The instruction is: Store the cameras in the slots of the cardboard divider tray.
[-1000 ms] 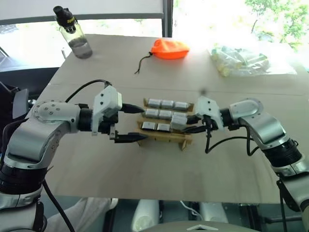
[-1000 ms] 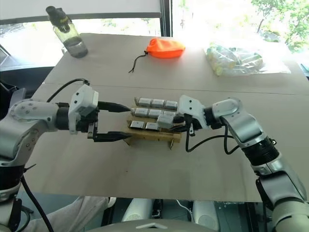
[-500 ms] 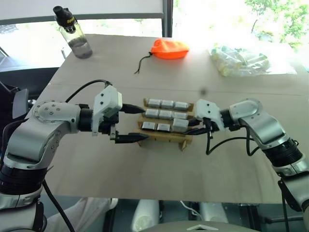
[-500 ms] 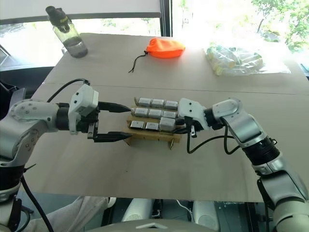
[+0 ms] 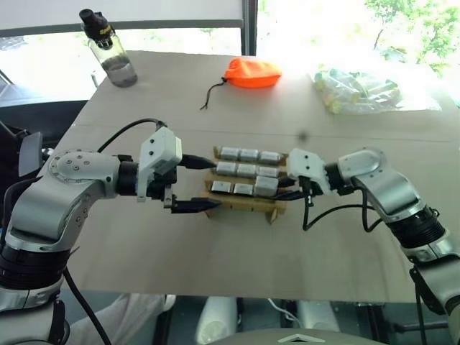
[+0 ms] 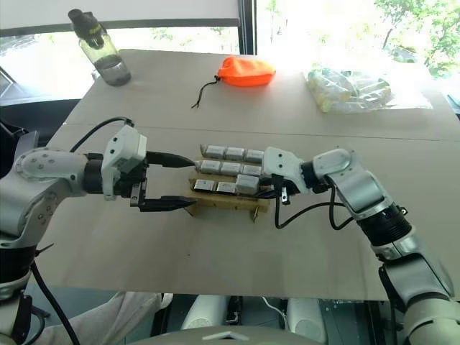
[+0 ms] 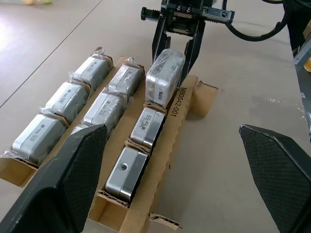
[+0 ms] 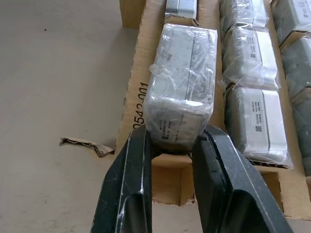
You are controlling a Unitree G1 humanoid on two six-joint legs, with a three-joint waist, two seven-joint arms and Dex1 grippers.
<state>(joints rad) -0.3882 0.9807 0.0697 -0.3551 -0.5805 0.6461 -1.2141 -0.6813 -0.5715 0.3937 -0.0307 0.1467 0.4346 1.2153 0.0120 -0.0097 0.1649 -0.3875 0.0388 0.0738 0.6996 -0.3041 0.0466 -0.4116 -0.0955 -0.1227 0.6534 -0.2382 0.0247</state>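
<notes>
Mid-frame on the surface (image 5: 215, 244), the tray (image 5: 248, 203) holds wrapped cameras. The right hand (image 8: 167, 160) clamps a camera (image 8: 182, 107) at the tray's end slot; left hand (image 5: 198, 183) spread wide beside it.

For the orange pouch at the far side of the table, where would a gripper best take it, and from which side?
Grip the orange pouch across its rounded middle, coming from above: it lies low and soft on the table, bulging upward. Its dark cord, trailing toward the robot, looks too thin to pinch.

9 silver cameras (image 7: 102, 108) fill the tan cardboard divider tray (image 7: 181, 108); 1 sits raised.
</notes>
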